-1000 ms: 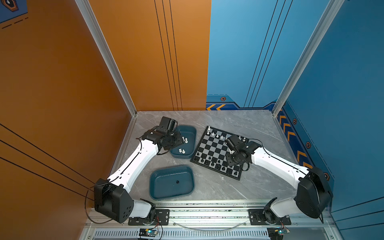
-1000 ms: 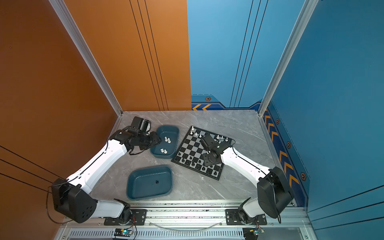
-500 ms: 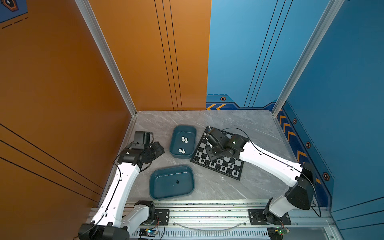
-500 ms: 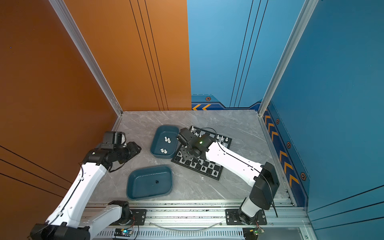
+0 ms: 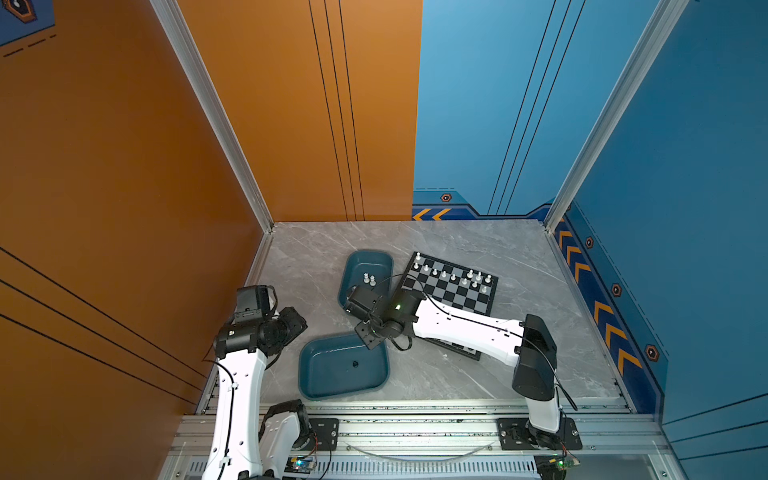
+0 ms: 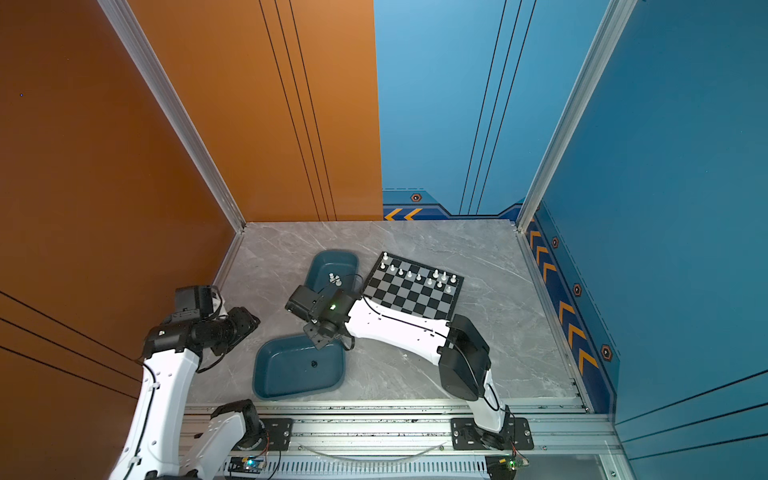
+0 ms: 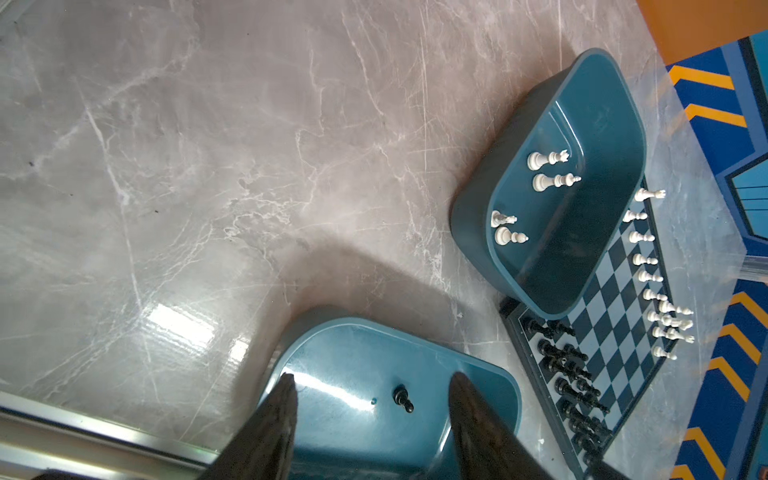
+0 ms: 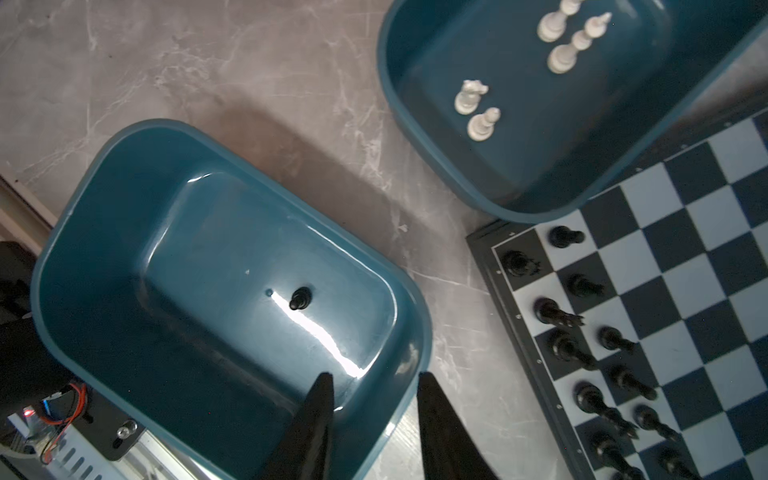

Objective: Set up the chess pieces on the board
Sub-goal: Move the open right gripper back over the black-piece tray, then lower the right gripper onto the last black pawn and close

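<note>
The board (image 5: 455,296) (image 6: 409,297) lies at the right, with several white chess pieces (image 5: 444,274) along its far rows. The black pieces (image 8: 557,311) (image 7: 569,374) on its near rows show only in the wrist views; my right arm covers them from above. One black pawn (image 8: 300,298) (image 5: 355,364) stands in the near teal tray (image 8: 187,249). Several white pieces (image 8: 482,122) (image 5: 369,279) stand in the far teal tray (image 8: 540,137). My right gripper (image 8: 374,380) (image 5: 369,334) is open and empty above the near tray's rim. My left gripper (image 7: 372,384) (image 5: 296,323) hangs open and empty beside that tray.
The two teal trays (image 5: 332,374) (image 5: 365,259) sit left of the board on the grey marble table (image 5: 519,270). An aluminium rail (image 5: 415,419) runs along the front edge. Orange and blue walls close in the left, back and right sides.
My left arm has pulled back from the far tray to the front left. My right arm has swung from the board to the near tray, its jaws a little narrower.
</note>
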Robot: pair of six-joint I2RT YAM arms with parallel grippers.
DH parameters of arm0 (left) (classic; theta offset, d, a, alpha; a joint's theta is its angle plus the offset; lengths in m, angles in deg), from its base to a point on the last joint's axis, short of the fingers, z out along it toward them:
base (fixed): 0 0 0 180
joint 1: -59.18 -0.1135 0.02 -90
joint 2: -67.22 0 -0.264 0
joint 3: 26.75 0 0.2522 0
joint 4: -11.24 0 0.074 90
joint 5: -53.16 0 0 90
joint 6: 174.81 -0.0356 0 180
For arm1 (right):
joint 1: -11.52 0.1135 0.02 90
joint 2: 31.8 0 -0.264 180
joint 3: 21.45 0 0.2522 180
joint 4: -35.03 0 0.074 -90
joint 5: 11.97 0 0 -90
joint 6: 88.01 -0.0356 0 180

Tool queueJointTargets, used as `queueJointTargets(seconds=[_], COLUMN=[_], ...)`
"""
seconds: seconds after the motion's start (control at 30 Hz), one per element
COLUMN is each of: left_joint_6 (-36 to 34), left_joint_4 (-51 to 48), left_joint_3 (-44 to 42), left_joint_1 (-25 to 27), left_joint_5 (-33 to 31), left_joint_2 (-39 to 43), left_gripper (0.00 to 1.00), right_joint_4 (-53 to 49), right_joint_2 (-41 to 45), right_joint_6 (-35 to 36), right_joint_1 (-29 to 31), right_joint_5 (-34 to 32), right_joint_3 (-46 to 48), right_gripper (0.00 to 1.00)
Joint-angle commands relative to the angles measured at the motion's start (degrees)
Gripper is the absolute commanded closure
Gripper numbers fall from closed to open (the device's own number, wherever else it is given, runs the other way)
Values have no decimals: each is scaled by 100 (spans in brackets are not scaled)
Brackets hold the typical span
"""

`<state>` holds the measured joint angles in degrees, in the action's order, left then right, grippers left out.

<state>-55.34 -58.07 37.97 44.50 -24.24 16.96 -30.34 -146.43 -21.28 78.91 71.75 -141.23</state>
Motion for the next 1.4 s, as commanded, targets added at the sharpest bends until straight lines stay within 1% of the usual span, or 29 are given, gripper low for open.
queueJointTargets(seconds=[0.0, 0.3, 0.57, 1.0, 1.37], left_joint_6=[-142, 52, 63, 30, 43], left_joint_4=[10, 235, 221, 207, 185], left_joint_3=[-57, -115, -100, 103, 235], left_joint_1=[-49, -20, 81, 136, 136], left_joint_5=[356, 621, 635, 558, 595], left_joint_2=[-43, -221, -219, -327, -440], left_gripper=[40, 42, 42, 44, 44], right_joint_4=[-335, -273, -91, 72, 190], right_joint_2=[-242, -819, -1125, -1375, -1569], right_joint_6=[-194, -484, -609, -503, -460], right_joint_1=[167, 410, 485, 511, 500], right_joint_5=[15, 4, 125, 285, 356], right_joint_3=[-271, -275, -227, -253, -350], right_gripper=[63, 60, 64, 66, 65])
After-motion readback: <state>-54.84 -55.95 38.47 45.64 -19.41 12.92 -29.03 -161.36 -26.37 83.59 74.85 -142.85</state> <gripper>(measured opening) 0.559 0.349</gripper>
